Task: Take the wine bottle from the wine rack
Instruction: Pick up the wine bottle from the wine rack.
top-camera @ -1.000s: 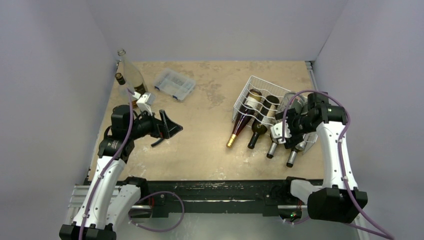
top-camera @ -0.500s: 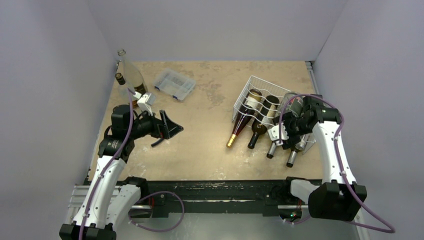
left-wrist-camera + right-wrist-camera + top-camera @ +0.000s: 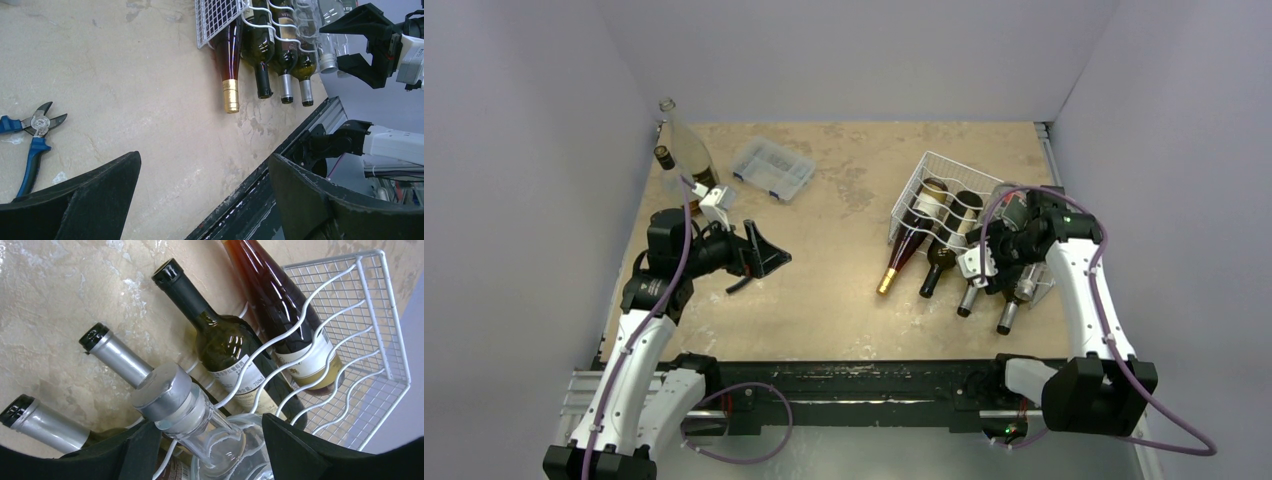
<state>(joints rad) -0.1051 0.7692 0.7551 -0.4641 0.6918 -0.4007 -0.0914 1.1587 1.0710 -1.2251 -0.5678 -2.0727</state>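
Currently, the right pincer [image 3: 207,425] straddles the clear wine bottle [image 3: 170,395] at its neck; the bottle lies in the wine rack [image 3: 330,285], upper tier. Grip cannot be confirmed. Well apart, the left pincer [image 3: 202,160] gapes wide above the table [image 3: 844,280].

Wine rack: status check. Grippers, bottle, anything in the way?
Left gripper open, empty. Right gripper straddles neck of clear bottle, contact unclear. Bottle not yet off the wine rack. Wavy rack wire runs close beside the neck.
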